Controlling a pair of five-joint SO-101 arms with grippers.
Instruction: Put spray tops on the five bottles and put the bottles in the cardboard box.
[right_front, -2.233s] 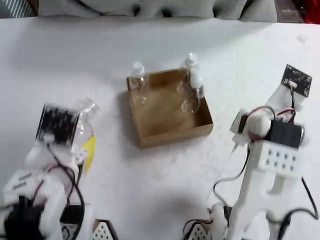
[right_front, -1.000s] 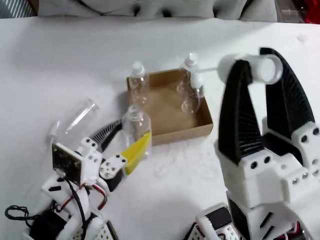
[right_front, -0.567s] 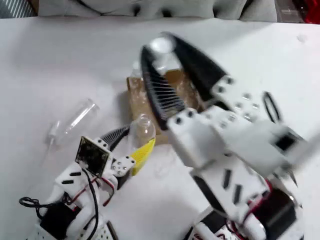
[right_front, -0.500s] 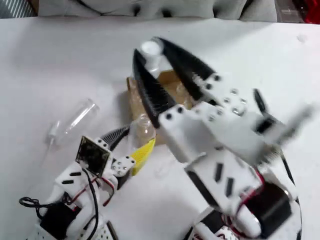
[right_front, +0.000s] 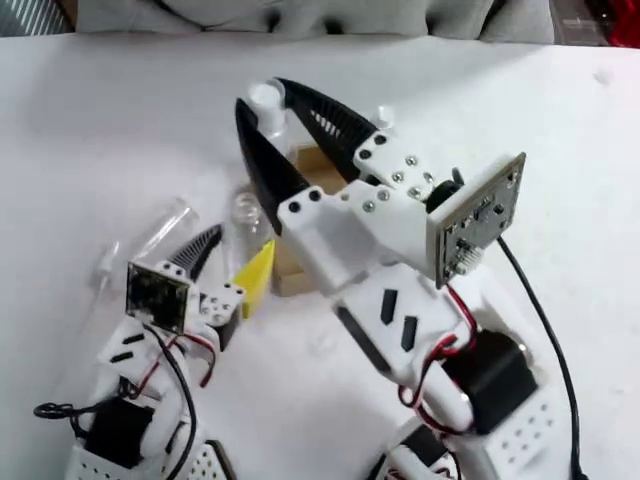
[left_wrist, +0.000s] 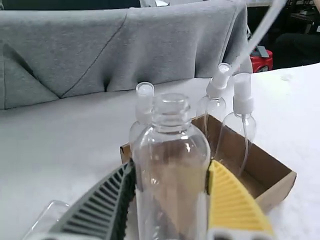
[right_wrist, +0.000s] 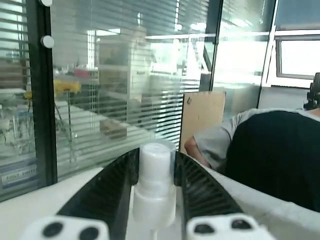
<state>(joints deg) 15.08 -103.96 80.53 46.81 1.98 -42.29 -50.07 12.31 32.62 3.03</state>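
Left jaws around bottle (left_wrist: 171, 165), right around top (right_wrist: 154, 180)

Clr glossy plastic bottle (left_wrist: 171, 175), matt cardbd box (left_wrist: 272, 181)

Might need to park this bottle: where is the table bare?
Bare: the far table strip between cardboard box and sofa, and the right side beyond the right arm. Crowded: the left pincer with its open bottle, the lying bottle beside it, and the right pincer holding a spray top near the box.
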